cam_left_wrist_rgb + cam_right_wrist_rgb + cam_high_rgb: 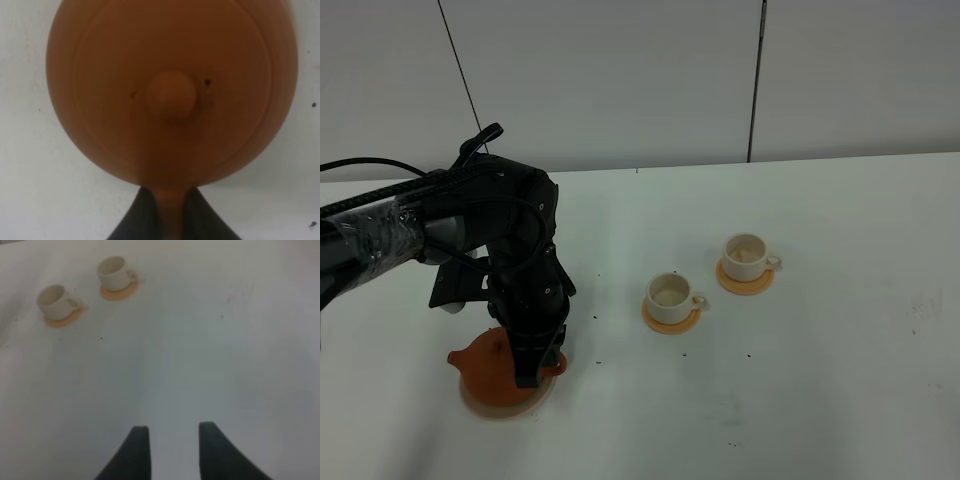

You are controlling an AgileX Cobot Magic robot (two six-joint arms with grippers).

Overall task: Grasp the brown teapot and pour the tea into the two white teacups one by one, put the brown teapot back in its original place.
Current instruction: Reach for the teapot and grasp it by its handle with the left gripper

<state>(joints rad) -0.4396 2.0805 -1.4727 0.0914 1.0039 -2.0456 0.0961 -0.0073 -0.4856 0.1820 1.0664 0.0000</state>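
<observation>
Left gripper hanging over teapot sitting on tan coaster, narrow jaws straddling its handle, grip unclear, right gripper standing partly open over table, cup and second cup well ahead.

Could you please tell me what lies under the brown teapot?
A pale beige coaster: only its rim shows around the base of the brown teapot. Its middle is covered by the pot, so nothing more can be seen there.
</observation>
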